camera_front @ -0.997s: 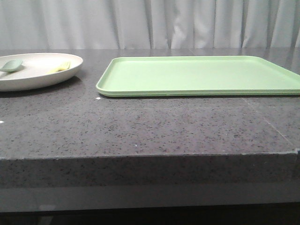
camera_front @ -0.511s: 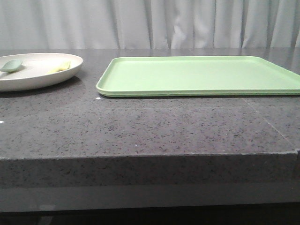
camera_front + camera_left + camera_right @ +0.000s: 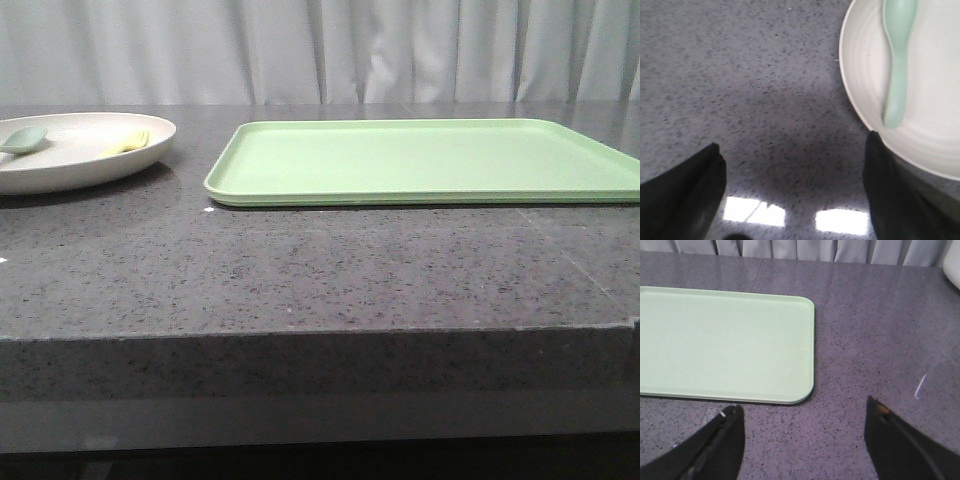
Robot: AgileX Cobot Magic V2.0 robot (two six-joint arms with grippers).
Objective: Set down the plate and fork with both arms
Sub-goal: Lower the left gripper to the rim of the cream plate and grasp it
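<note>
The plate (image 3: 75,160) holds the yellow fork (image 3: 128,142), lying diagonally, beside a spoon (image 3: 22,139); both grippers (image 3: 792,200) (image 3: 802,440) gape wide, empty.

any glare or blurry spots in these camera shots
Left wrist view: two bright glare patches on the dark table between the left tool's fingers, which are soft and blurred. Front view: evenly lit, plate casts a soft shadow. Right wrist view: mild sheen, tray sharp.
</note>
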